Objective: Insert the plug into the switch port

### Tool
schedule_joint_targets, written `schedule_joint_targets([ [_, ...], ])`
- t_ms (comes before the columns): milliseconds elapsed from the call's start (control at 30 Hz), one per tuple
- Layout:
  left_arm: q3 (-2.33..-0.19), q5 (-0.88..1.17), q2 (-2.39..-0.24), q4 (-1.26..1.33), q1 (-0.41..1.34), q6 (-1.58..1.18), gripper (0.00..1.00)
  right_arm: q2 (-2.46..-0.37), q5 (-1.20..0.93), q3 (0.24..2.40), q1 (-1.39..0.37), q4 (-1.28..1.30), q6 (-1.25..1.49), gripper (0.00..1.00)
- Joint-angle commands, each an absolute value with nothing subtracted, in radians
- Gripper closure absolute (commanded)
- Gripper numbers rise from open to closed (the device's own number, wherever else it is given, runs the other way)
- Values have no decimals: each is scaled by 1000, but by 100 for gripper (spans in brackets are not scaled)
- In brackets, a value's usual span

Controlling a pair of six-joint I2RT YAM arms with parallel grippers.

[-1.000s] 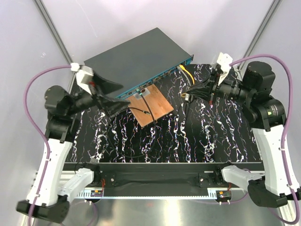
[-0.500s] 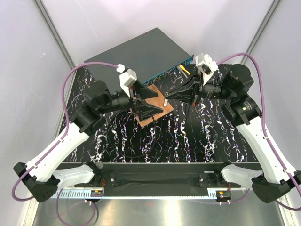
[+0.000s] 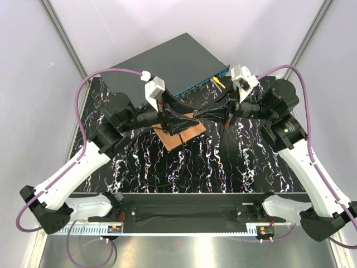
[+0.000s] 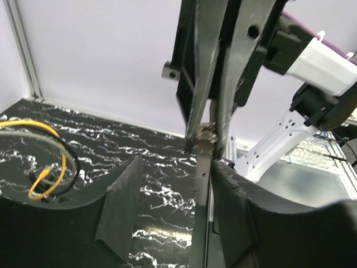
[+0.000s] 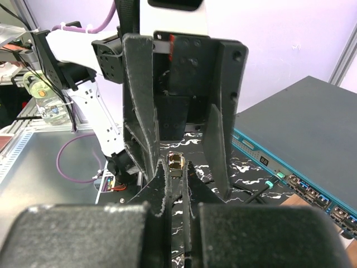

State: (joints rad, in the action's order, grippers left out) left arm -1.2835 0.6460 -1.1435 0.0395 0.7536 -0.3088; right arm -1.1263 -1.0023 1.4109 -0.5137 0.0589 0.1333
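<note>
Right gripper (image 5: 176, 171): clamped on the plug (image 5: 176, 161), above mid-surface.
Left gripper (image 4: 177, 167): jaws part-open, straddling the plug; centre them before you close.
Switch (image 3: 162, 64): far edge of surface, teal port face toward you.

Brightly and evenly lit from above, with no hard shadows on the pale lilac walls (image 3: 33, 56). Mild glare off the steel strip (image 3: 184, 254) at the near edge. Sharp throughout from overhead. At the wrists, blurred and grainy on the nearest pads (image 5: 83, 234), crisp on the plug (image 5: 176, 162).
</note>
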Motion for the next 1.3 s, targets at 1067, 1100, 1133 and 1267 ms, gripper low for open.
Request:
schedule_joint_targets([
  [1067, -1181, -395, -1020, -235, 1138, 1361, 100, -1342, -723, 1854, -525, 1051, -100, 36],
  [1100, -1163, -408, -1019, -207, 1150, 1396, 100, -1357, -713, 1867, -525, 1080, -110, 36],
  [1133, -1129, -414, -1014, -169, 1175, 1422, 100, -1365, -712, 1877, -526, 1094, -120, 36],
  [1267, -1048, -455, -1005, -94, 1238, 1552, 100, -1384, -709, 1907, -547, 1149, -178, 36],
])
